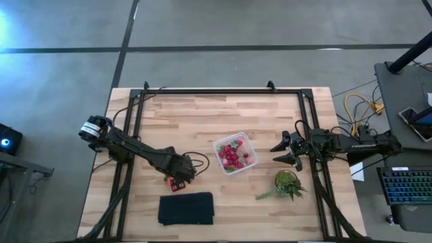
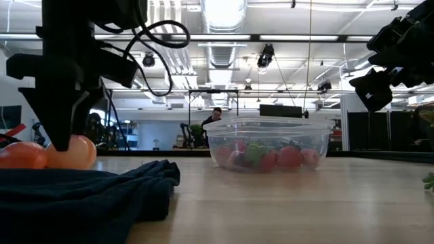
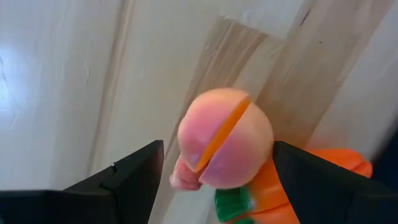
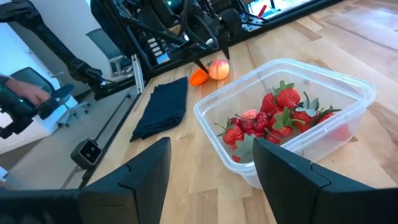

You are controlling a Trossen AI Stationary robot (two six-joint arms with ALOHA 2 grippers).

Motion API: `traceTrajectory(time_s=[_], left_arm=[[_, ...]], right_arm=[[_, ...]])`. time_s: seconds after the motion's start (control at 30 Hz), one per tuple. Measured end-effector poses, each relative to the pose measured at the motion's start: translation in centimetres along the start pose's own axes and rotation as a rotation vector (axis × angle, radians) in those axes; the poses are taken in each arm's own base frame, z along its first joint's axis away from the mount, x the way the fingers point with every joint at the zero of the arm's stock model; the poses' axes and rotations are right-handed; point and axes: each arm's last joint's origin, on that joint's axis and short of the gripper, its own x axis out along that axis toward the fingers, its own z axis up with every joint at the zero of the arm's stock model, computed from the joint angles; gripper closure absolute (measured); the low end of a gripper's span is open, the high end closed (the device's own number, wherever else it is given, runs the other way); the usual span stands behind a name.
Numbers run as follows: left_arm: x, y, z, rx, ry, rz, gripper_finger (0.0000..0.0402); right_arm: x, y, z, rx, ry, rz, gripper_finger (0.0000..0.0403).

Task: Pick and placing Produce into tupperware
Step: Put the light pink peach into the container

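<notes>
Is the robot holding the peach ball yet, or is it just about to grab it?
Not yet. The left gripper is open around the pinkish round piece. The right gripper holds nothing.

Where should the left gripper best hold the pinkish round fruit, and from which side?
Probably across its round middle, from above: the peach lies on the table with the left gripper open astride it. The carrot touches one side, so keep that finger between them.

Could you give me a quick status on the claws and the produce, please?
Left claw open, straddling peach beside carrot. Right claw open, waiting by tupperware. Strawberries already inside. Path clear.
</notes>
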Motion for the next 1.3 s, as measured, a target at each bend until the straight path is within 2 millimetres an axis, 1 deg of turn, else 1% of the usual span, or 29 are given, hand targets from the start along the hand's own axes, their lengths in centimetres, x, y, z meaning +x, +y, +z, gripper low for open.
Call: traceTrajectory(time_s=[0.1,0.33,0.6,0.67,0.9,0.97,1.07,1.2,1.3], left_arm=[[0.2,-0.1,0.2,-0.002,-0.02,-0.007,0.0116],[1.7,-0.1,-0.1,-0.008,-0.052,-0.037,0.0116],[1.9,0.0,-0.3,-0.004,-0.038,-0.025,0.0121],[1.9,0.0,-0.3,-0.005,-0.037,-0.025,0.0133],[1.7,0.0,-0.2,-0.005,-0.041,-0.03,0.02],[1.5,-0.1,-0.1,-0.006,-0.045,-0.037,0.0207],[0.7,-0.4,0.5,-0.012,-0.072,-0.062,0.0205],[-0.9,-0.7,1.7,-0.014,-0.155,-0.065,0.0196],[-2.7,-0.9,2.9,0.017,-0.261,-0.036,0.0194]], right_arm=[[0.0,0.0,0.0,0.0,0.0,0.0,0.0184],[0.0,0.0,0.0,0.0,0.0,0.001,0.0184],[0.0,0.0,0.0,0.0,0.0,0.0,0.0184],[0.0,0.0,0.0,0.0,0.0,0.0,0.0184],[0.0,0.0,0.0,0.0,0.0,0.0,0.0184],[0.0,0.0,0.0,0.0,0.0,0.0,0.0184],[0.0,0.0,0.0,0.0,0.0,0.0,0.0184],[0.0,0.0,0.0,0.0,0.0,0.0,0.0184],[0.0,0.0,0.0,0.0,0.0,0.0,0.0184]])
